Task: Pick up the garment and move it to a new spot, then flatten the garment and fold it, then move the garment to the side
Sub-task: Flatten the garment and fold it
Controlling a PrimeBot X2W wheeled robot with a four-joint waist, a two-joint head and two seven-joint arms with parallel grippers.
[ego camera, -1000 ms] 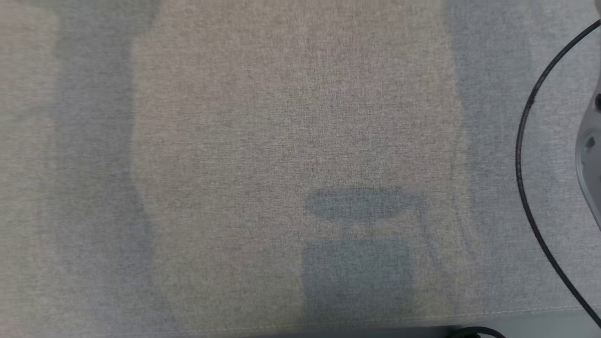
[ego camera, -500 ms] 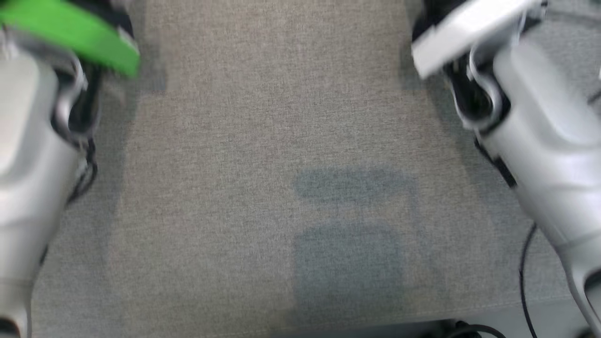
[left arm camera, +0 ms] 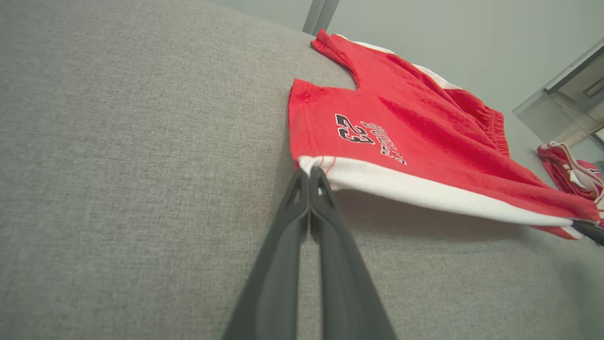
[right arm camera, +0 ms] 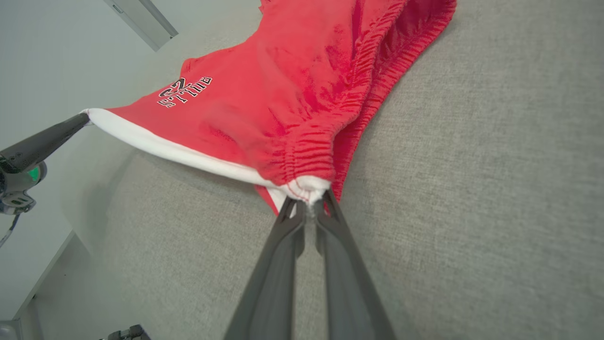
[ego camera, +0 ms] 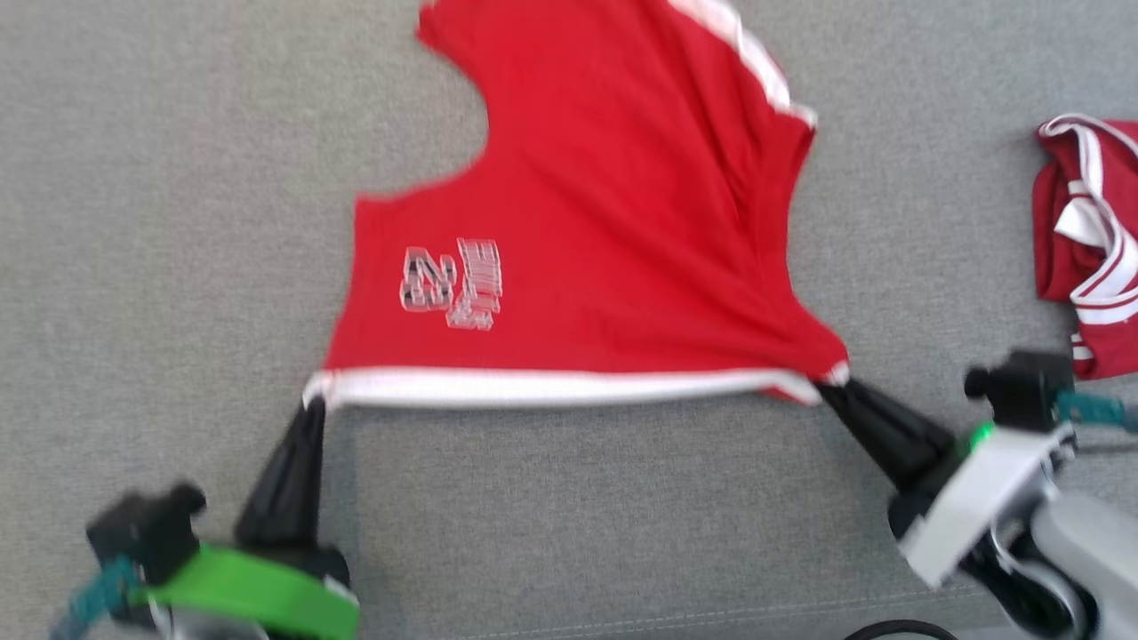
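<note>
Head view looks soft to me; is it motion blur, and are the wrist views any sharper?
Head view: motion-blurred, the print on the red shorts is smeared. Left wrist view: sharp, the 23 reads clearly, soft shadow under the white hem. Right wrist view: sharp, evenly lit.

Head view shifts; shorts appear

Red shorts (ego camera: 578, 222) and a second red garment (ego camera: 1089, 249) come into view; the left gripper (ego camera: 313, 402) and right gripper (ego camera: 831, 387), half a second ago at the top corners, now sit low, pinching the shorts' bottom corners.
</note>
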